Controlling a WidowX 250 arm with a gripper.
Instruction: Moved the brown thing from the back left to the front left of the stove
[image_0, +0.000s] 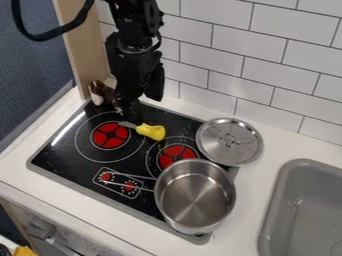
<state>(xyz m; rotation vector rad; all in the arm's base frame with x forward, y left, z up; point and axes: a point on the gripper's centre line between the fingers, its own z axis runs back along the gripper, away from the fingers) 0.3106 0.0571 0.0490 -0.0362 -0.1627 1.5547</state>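
The gripper (128, 104) hangs over the back left edge of the stove (50, 160), just right of a small brown thing (109, 94). The brown thing stands at the stove's back left corner, beside a pale, whitish piece (97, 92); I cannot tell whether the two are one object. Part of the brown thing is hidden behind the gripper, and whether they touch is unclear.
A yellow-handled tool (151, 131) lies between the burners. A steel pot (195, 196) stands at the front right, with a lid (229, 141) behind it. The grey sink (294, 200) is at the right; a wooden panel (81, 45) rises at the left.
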